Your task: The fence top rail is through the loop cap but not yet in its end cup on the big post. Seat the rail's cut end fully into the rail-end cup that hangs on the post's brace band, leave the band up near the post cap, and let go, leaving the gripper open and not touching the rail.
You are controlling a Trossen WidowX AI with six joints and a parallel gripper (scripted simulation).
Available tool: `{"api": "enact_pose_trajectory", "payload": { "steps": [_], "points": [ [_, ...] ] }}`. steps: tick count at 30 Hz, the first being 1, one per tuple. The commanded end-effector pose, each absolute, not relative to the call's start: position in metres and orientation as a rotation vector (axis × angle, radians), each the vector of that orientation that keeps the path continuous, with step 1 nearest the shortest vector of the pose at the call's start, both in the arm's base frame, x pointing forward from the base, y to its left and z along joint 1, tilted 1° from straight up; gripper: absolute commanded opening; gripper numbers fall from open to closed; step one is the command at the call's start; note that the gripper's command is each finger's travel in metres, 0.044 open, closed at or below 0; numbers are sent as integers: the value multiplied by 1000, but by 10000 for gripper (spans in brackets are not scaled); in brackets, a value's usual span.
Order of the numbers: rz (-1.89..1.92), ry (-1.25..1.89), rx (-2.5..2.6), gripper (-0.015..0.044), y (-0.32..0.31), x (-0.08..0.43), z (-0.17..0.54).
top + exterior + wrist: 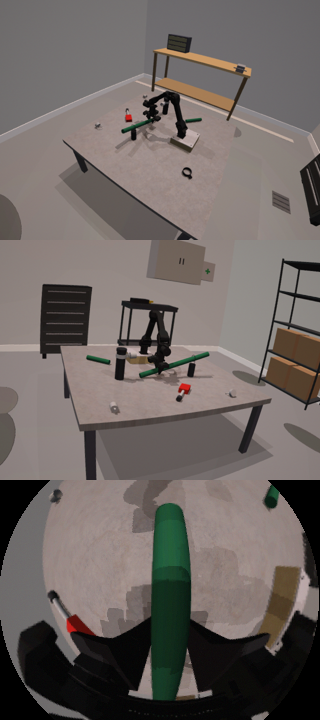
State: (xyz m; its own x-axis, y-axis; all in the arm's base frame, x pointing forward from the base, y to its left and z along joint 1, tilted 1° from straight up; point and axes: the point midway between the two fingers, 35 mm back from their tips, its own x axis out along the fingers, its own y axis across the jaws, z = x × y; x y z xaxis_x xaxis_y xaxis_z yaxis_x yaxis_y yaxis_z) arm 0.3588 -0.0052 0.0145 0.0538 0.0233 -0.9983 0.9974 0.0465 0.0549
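Note:
The long green rail [136, 126] [180, 362] [171, 550] passes through the wire loop on top of the short black post [133, 135] [191, 370]. It slopes down to its cut end, which is low over the table and outside the cup. My gripper [153, 119] [159, 367] [168, 619] is shut on the rail, one finger against each side, between the loop and the cut end. The big black post [165, 109] [119, 370] stands upright. Its silver band [120, 356] is high, near the cap. The rail-end cup [162, 104] [132, 355] hangs on the band, higher than the cut end.
A short green rail [193, 120] [98, 359] [271, 498] lies beyond the big post. A red-headed tool [128, 118] [184, 388] and two loose silver fittings [97, 125] [113, 407] lie on the table. A black ring clamp [190, 176] lies beyond my base [185, 140].

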Motion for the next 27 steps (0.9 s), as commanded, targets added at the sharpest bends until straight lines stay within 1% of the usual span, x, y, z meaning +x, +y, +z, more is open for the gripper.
{"api": "enact_pose_trajectory", "payload": {
  "steps": [1,4,5,11,22,27],
  "points": [
    [-1131,1203,1213,92,-6,358,14],
    [-1131,1203,1213,13,-6,358,17],
    [-1131,1203,1213,0,-5,358,19],
    [-1160,1163,1172,0,-9,359,34],
    [-1266,966,988,0,-27,356,107],
    [-1271,953,977,0,-28,355,112]
  ]
}}
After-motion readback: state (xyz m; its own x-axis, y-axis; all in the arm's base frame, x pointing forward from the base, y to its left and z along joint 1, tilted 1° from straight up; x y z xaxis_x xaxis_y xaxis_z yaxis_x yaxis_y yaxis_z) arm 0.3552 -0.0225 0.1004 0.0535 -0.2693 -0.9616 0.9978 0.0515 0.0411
